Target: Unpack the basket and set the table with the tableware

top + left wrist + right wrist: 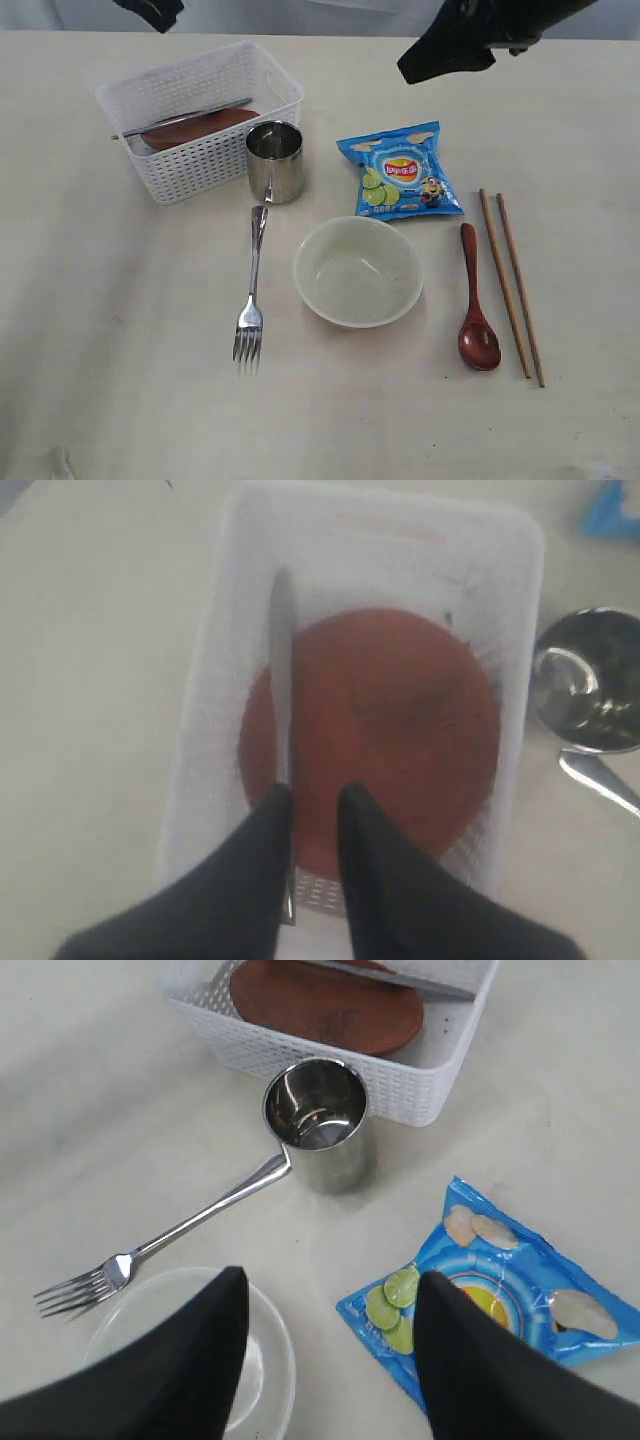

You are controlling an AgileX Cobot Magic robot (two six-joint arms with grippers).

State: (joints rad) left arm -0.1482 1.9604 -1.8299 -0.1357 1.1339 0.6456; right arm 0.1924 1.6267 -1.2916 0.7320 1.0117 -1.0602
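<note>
Inside the white lattice plastic basket [205, 740], we see the slim silver knife [282, 680] pointing straight ahead of our narrowly parted, empty left gripper [314, 798].

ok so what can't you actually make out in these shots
Knife, left wrist view: its near end is hidden under the left gripper, so contact cannot be told.
Plate, exterior view: the basket wall covers most of it.
Bowl, right wrist view: partly behind a finger of the right gripper and cut off by the picture's edge.
</note>
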